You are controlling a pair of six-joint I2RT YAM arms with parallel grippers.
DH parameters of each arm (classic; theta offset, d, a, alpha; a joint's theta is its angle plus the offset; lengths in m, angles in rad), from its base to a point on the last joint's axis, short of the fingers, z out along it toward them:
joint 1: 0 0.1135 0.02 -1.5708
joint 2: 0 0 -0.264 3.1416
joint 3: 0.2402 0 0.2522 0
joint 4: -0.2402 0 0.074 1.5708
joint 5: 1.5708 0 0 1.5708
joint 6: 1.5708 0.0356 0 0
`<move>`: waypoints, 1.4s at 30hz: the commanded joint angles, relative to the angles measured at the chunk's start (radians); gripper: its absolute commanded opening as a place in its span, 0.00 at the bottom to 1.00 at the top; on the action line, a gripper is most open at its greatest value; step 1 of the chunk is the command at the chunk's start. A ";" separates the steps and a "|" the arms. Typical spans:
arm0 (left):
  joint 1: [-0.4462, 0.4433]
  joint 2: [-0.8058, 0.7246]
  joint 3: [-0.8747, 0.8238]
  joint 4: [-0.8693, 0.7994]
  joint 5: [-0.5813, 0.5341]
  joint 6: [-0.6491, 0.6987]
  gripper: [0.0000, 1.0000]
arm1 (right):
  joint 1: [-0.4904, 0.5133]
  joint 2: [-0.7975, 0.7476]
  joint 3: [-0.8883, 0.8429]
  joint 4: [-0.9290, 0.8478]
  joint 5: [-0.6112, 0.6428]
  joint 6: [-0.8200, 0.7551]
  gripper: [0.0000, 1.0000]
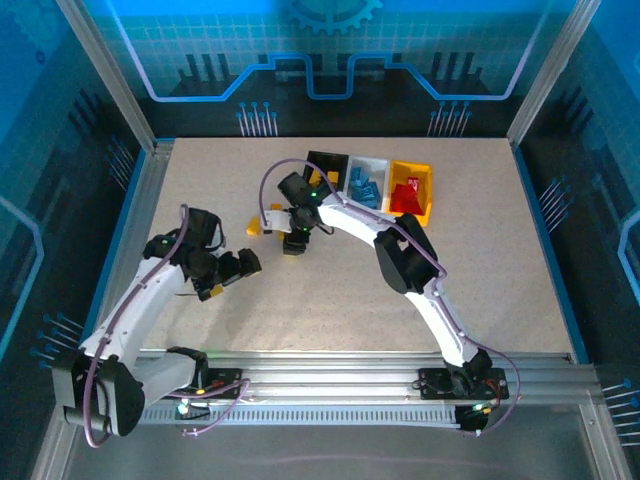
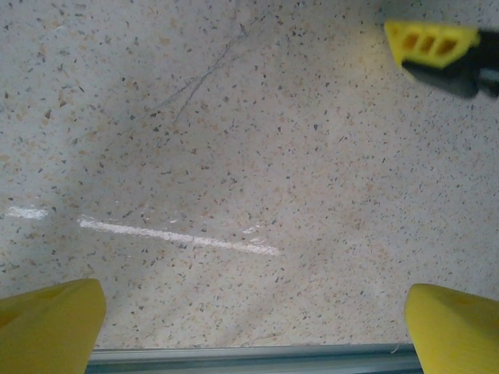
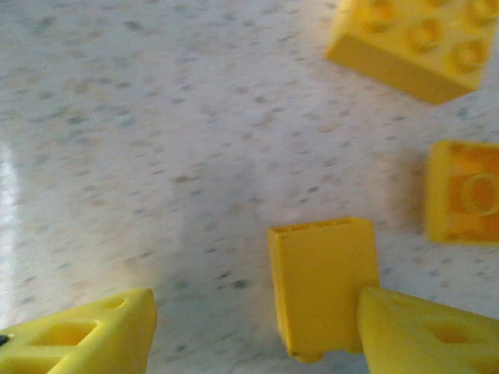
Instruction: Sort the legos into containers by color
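1. My right gripper (image 3: 257, 315) hangs low over the table (image 3: 156, 117), left of the bins. Its jaws are parted and clamp nothing.
2. A yellow brick (image 3: 323, 284) lies between those jaws. It sits close against one finger (image 3: 429, 335), with a clear gap to the other finger (image 3: 86, 339).
3. Two more yellow legos lie just beyond it on the table: a studded brick (image 3: 413, 43) and a smaller brick (image 3: 464, 191).
4. My left gripper (image 2: 253, 319) is spread wide above bare table and holds nothing. From the top camera it sits near the right gripper, on its left and closer to the bases.
5. The containers stand in a row at the far side: the black bin (image 1: 330, 160), then the white bin (image 1: 368, 160) holding blue legos (image 1: 362, 188), then the yellow-orange bin (image 1: 427, 195) holding red legos (image 1: 405, 195).
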State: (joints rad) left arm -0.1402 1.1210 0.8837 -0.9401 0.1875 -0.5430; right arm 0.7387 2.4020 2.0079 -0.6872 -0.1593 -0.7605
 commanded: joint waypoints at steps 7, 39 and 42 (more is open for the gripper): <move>0.019 0.098 0.022 0.127 0.020 -0.035 0.99 | 0.033 -0.369 -0.463 0.069 -0.173 0.156 0.68; 0.072 0.013 -0.037 0.074 0.013 -0.010 0.99 | -0.017 -0.119 -0.292 0.085 -0.078 0.201 0.75; 0.080 0.023 -0.032 0.075 0.019 -0.002 0.99 | -0.030 -0.125 -0.296 0.068 -0.097 0.198 0.69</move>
State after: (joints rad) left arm -0.0731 1.1488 0.8501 -0.8337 0.2016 -0.5735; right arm 0.7330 2.2559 1.6981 -0.5564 -0.2516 -0.5709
